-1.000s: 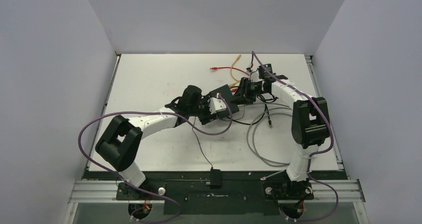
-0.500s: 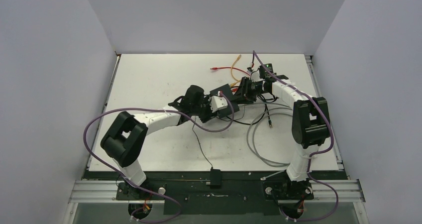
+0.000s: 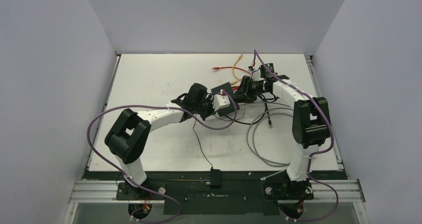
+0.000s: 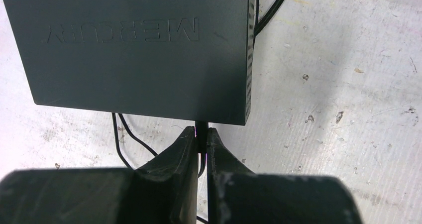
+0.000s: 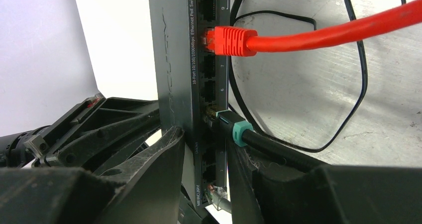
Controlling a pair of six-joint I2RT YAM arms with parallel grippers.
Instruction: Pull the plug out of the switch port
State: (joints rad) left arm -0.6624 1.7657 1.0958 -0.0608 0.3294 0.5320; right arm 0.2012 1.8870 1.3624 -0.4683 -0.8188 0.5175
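Note:
The switch (image 3: pixel 221 90) is a flat black box marked MERCURY (image 4: pixel 139 50), held up at a tilt mid-table. My left gripper (image 4: pixel 201 132) (image 3: pixel 228 98) is shut on a thin black plug (image 4: pixel 201 126) where it enters the switch's near edge. My right gripper (image 5: pixel 204 139) (image 3: pixel 238 93) is shut on the switch (image 5: pixel 174 59), one finger on each flat face. The port row faces the right wrist camera. It holds a red plug (image 5: pixel 229 40), a black plug with a teal collar (image 5: pixel 239 133) and a clear plug (image 5: pixel 217 194) at the low end.
Red cable (image 3: pixel 224 68) and orange cable (image 3: pixel 234 69) trail toward the back. A grey cable loop (image 3: pixel 259 139) lies front right. A small black block (image 3: pixel 215 176) with a thin wire sits at the near edge. Thin black wires (image 4: pixel 119 139) run under the switch.
My left arm has moved only slightly at the switch, and its jaws have closed from open onto the thin black plug. The right arm has hardly moved.

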